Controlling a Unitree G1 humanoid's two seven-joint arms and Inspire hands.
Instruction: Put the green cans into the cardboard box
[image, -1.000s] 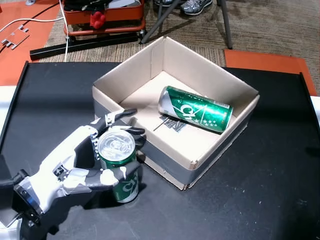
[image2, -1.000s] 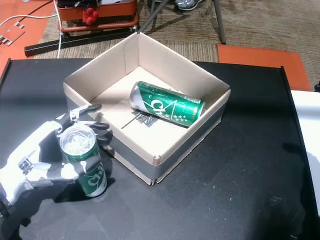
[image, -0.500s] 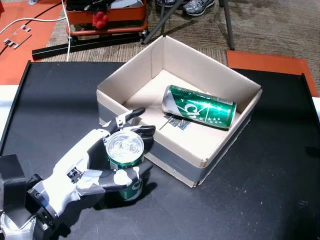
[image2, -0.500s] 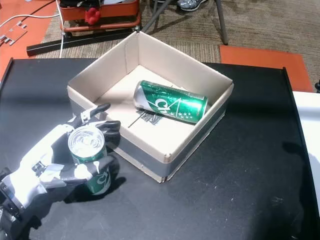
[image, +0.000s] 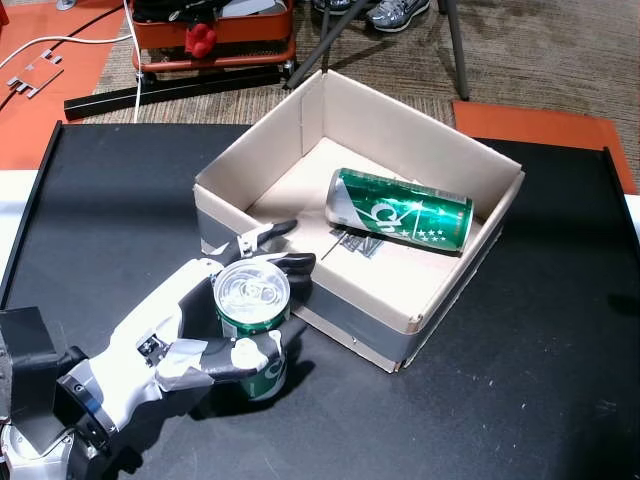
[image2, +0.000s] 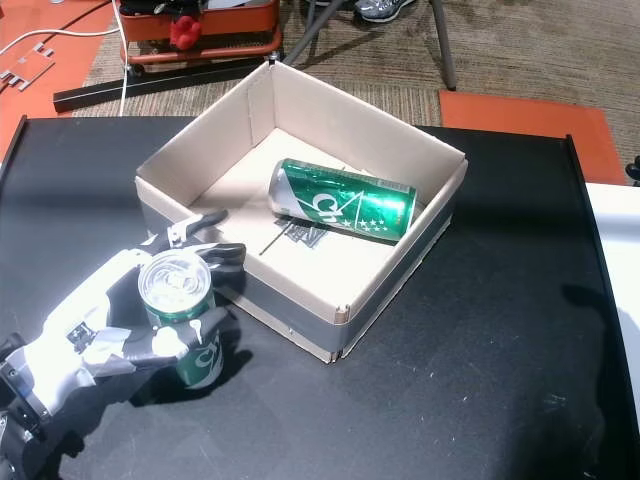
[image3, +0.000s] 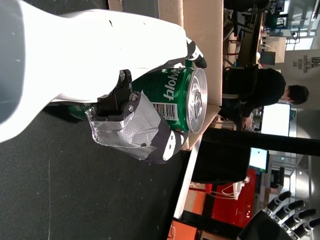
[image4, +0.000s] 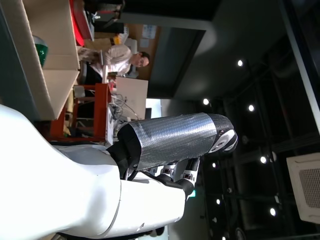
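Note:
An upright green can (image: 252, 300) (image2: 178, 287) stands at the cardboard box's near-left wall, with my left hand (image: 165, 335) (image2: 95, 322) open around it, thumb in front and fingers behind. In the left wrist view the taped thumb (image3: 135, 130) is beside the can (image3: 175, 97). The open cardboard box (image: 425, 135) (image2: 375, 125) sits mid-table on the black top. A second green can (image: 400, 210) (image2: 345, 200) lies on its side inside it. My right hand (image4: 165, 145) shows only in the two wrist views, holding nothing, beside the box wall (image4: 47, 65).
The black table (image: 520, 380) has a raised rim along its left and right edges. Beyond its far edge are a red cart (image: 210, 35), a black bar (image: 170, 90), stand legs (image: 455, 45) and orange floor mats (image: 540, 125). A person (image3: 260, 92) sits in the room behind.
My left hand and its can have edged a little toward the box's near wall. The can inside the box has turned slightly toward the far right wall.

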